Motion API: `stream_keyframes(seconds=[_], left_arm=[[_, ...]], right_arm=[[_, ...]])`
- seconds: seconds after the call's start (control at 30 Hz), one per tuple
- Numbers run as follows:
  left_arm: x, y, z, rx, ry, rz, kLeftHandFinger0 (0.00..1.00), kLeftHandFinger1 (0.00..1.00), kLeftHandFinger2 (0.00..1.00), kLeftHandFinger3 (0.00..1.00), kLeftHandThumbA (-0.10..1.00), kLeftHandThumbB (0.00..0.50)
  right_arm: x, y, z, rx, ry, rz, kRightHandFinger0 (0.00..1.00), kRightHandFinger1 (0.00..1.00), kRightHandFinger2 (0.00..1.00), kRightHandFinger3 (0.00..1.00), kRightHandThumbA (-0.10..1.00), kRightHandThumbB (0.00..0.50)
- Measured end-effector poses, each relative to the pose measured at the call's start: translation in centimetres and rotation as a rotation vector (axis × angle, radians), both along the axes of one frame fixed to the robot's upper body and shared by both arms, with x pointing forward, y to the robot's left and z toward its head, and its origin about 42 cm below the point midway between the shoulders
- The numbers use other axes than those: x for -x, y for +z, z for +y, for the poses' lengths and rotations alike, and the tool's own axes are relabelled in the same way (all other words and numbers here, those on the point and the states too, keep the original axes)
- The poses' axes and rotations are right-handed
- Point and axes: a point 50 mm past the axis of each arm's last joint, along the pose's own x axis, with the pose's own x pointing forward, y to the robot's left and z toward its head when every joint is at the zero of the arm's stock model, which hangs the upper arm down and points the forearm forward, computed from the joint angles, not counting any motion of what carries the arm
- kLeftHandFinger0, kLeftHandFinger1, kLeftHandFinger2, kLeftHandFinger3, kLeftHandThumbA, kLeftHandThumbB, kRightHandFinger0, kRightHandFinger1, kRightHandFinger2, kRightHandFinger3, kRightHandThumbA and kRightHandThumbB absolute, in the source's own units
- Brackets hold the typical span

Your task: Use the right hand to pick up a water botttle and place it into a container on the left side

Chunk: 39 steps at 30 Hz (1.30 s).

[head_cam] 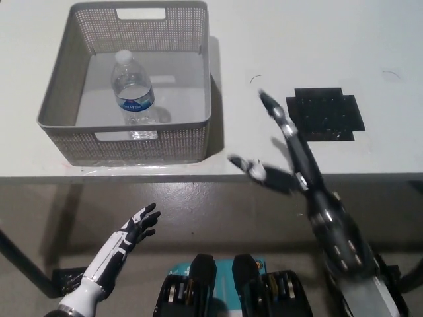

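A clear water bottle with a blue label stands upright inside the grey mesh basket at the table's left. My black right hand is open with its fingers spread, low over the table's front edge, well to the right of the basket and holding nothing. Below the table edge at the lower left rests my white left hand, open and empty.
A black square mat lies on the white table to the right of the basket. The table's front edge runs across the middle of the view, with grey floor below it.
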Motion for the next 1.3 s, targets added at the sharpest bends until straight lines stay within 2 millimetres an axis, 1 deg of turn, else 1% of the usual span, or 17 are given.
stream_keyframes(seconds=[0.1, 0.17, 0.23, 0.27, 0.33, 0.4, 0.43, 0.47, 0.5, 0.67, 0.7, 0.83, 0.97, 1.0, 1.1, 1.23, 1.3], left_arm=[[0.2, -0.2, 0.1, 0.0, 0.002, 0.005, 1.0, 1.0, 1.0, 1.0, 1.0, 0.193], [0.4, -0.3, 0.2, 0.001, 0.008, 0.01, 1.0, 1.0, 1.0, 1.0, 1.0, 0.198], [0.5, -0.4, 0.3, 0.003, 0.014, 0.011, 1.0, 1.0, 1.0, 1.0, 1.0, 0.201], [0.5, -0.4, 0.3, 0.004, 0.017, 0.011, 1.0, 1.0, 1.0, 1.0, 1.0, 0.201], [0.5, -0.3, 0.4, 0.008, 0.026, 0.008, 1.0, 1.0, 1.0, 1.0, 1.0, 0.202], [0.5, -0.3, 0.4, 0.013, 0.035, 0.005, 1.0, 1.0, 1.0, 1.0, 1.0, 0.198], [0.5, -0.3, 0.4, 0.015, 0.039, 0.004, 1.0, 1.0, 1.0, 1.0, 1.0, 0.18], [0.5, -0.3, 0.4, 0.016, 0.043, 0.003, 1.0, 1.0, 1.0, 1.0, 1.0, 0.177], [0.5, -0.3, 0.3, 0.018, 0.045, 0.002, 1.0, 1.0, 1.0, 1.0, 1.0, 0.184], [0.5, -0.3, 0.3, 0.016, 0.058, -0.001, 1.0, 1.0, 1.0, 1.0, 1.0, 0.163], [0.5, -0.3, 0.4, 0.015, 0.059, -0.003, 1.0, 1.0, 1.0, 1.0, 1.0, 0.18], [0.5, -0.3, 0.4, 0.013, 0.065, -0.006, 1.0, 1.0, 1.0, 1.0, 1.0, 0.168], [0.4, -0.3, 0.4, 0.011, 0.068, -0.009, 1.0, 1.0, 1.0, 1.0, 1.0, 0.162], [0.4, -0.3, 0.4, 0.012, 0.068, -0.01, 1.0, 1.0, 1.0, 1.0, 1.0, 0.166], [0.4, -0.2, 0.5, 0.011, 0.07, -0.011, 1.0, 1.0, 1.0, 1.0, 1.0, 0.159], [0.4, -0.2, 0.5, 0.011, 0.071, -0.012, 1.0, 1.0, 1.0, 1.0, 1.0, 0.161], [0.4, -0.2, 0.5, 0.011, 0.071, -0.013, 1.0, 1.0, 1.0, 1.0, 1.0, 0.174]], right_arm=[[3.6, -1.8, -2.2, -0.017, -0.014, 0.028, 1.0, 1.0, 1.0, 1.0, 1.0, 0.463], [6.7, -3.0, -3.8, -0.044, -0.015, 0.06, 1.0, 1.0, 1.0, 1.0, 1.0, 0.449], [8.8, -4.2, -4.9, -0.064, -0.014, 0.097, 1.0, 1.0, 1.0, 1.0, 1.0, 0.436], [9.3, -4.6, -5.1, -0.073, -0.013, 0.11, 1.0, 1.0, 1.0, 1.0, 1.0, 0.434], [10.4, -5.7, -5.7, -0.09, -0.015, 0.153, 1.0, 1.0, 1.0, 1.0, 1.0, 0.401], [11.0, -6.4, -6.0, -0.103, -0.008, 0.179, 1.0, 1.0, 1.0, 1.0, 1.0, 0.428], [11.0, -6.8, -6.1, -0.107, -0.006, 0.193, 1.0, 1.0, 1.0, 1.0, 1.0, 0.436], [11.0, -7.0, -6.3, -0.109, -0.003, 0.202, 1.0, 1.0, 1.0, 1.0, 1.0, 0.438], [10.9, -7.3, -6.4, -0.114, -0.002, 0.211, 1.0, 1.0, 1.0, 1.0, 1.0, 0.457], [10.4, -7.6, -7.1, -0.138, -0.006, 0.231, 1.0, 1.0, 1.0, 1.0, 1.0, 0.438], [10.2, -7.6, -7.2, -0.144, -0.005, 0.231, 1.0, 1.0, 1.0, 1.0, 1.0, 0.438], [10.0, -7.9, -7.3, -0.159, 0.003, 0.246, 1.0, 1.0, 1.0, 1.0, 1.0, 0.481], [10.0, -7.9, -7.2, -0.172, 0.01, 0.252, 1.0, 1.0, 1.0, 1.0, 1.0, 0.489], [10.0, -7.9, -7.1, -0.175, 0.011, 0.252, 1.0, 1.0, 1.0, 1.0, 1.0, 0.487], [9.7, -7.7, -7.1, -0.189, 0.015, 0.251, 1.0, 1.0, 1.0, 1.0, 1.0, 0.448], [9.4, -7.5, -7.2, -0.195, 0.017, 0.247, 1.0, 1.0, 1.0, 1.0, 1.0, 0.455], [9.3, -7.4, -7.2, -0.196, 0.015, 0.249, 1.0, 1.0, 1.0, 1.0, 1.0, 0.449]])
